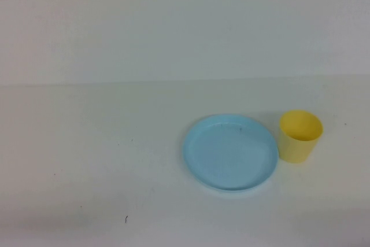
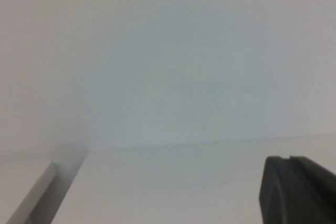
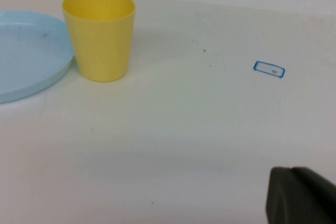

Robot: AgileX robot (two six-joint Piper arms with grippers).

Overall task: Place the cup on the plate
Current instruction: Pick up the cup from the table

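Cup placement has not begun: nothing is lifted yet. On the white table (image 1: pixel 87 160), the round light blue plastic plate (image 1: pixel 230 153) with a shallow raised rim lies flat and empty. The small yellow plastic cup (image 1: pixel 299 136), plain and slightly tapered, stands upright just beside the plate on the robot's right side, very near or touching its rim. A small blue-edged label (image 3: pixel 269 69) lies on the table well apart from the cup.

The right gripper (image 3: pixel 302 195) is closed and holds nothing, well apart from the cup. The left gripper (image 2: pixel 296 187) is also closed and empty, over bare table.

I judge these risks: closed jaws can push the light cup over, and a sideways approach can shove it against the plate rim and shift the plate.
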